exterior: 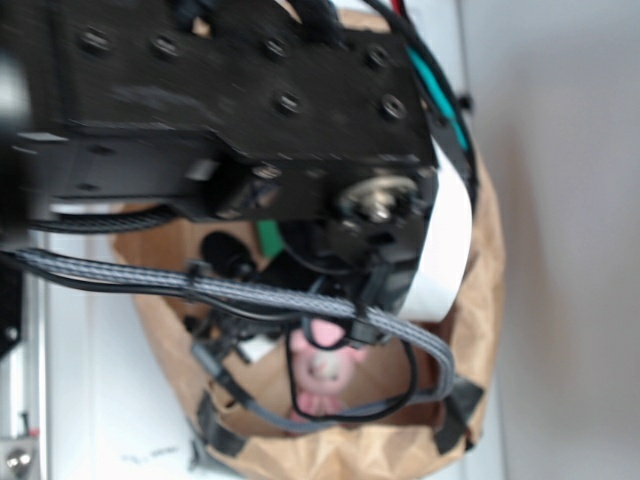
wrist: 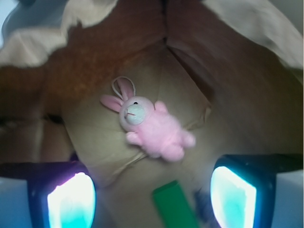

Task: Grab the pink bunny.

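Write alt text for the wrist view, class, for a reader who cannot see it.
A pink bunny lies on its back on the brown paper floor of a bag, untouched. The gripper hangs above with jaws spread wide, one at each lower corner, and a green block lies between them.

Exterior: overhead, close behind arm (exterior: pixel 250 110). Wrist: looks down between fingers (wrist: pixel 71 199). Both share pink bunny (exterior: pixel 322 372), bag floor (wrist: pixel 95 137).

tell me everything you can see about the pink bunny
The pink bunny is a small fluffy plush with a pale face, dark eyes, two long ears and a thin loop by them. It lies face up, tilted, on the crumpled brown paper of a bag's floor. Nothing grips it; the green block lies apart.
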Available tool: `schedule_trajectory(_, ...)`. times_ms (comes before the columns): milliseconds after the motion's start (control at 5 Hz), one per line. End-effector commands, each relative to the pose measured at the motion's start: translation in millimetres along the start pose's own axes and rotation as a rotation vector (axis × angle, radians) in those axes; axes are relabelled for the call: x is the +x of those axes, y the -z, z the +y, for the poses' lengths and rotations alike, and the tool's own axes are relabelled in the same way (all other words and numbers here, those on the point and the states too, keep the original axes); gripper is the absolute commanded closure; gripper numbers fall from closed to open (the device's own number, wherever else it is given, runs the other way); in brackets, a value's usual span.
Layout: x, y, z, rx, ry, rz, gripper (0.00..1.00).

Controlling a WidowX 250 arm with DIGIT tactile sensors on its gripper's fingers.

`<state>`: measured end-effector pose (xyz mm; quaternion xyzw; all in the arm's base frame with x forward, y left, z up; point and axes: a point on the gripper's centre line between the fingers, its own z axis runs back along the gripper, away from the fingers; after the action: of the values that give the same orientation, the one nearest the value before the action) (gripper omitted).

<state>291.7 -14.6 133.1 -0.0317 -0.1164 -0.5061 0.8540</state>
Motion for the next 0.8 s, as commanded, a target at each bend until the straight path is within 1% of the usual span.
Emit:
schedule_trajectory(0, 10.7, 31.5, -10.7, 0.106, 0.217, 0.035, 0.00)
schedule_trajectory(200, 13.8, 57.7, -21.9, 0.068, 0.304, 0.071, 0.00)
schedule_trajectory(400, 18.6, 70.1, -30.1, 0.072, 0.350, 0.054, 0.00)
schedule_trajectory(600, 28.2, 73.9, -26.6, 0.021, 0.378, 0.041, 0.00)
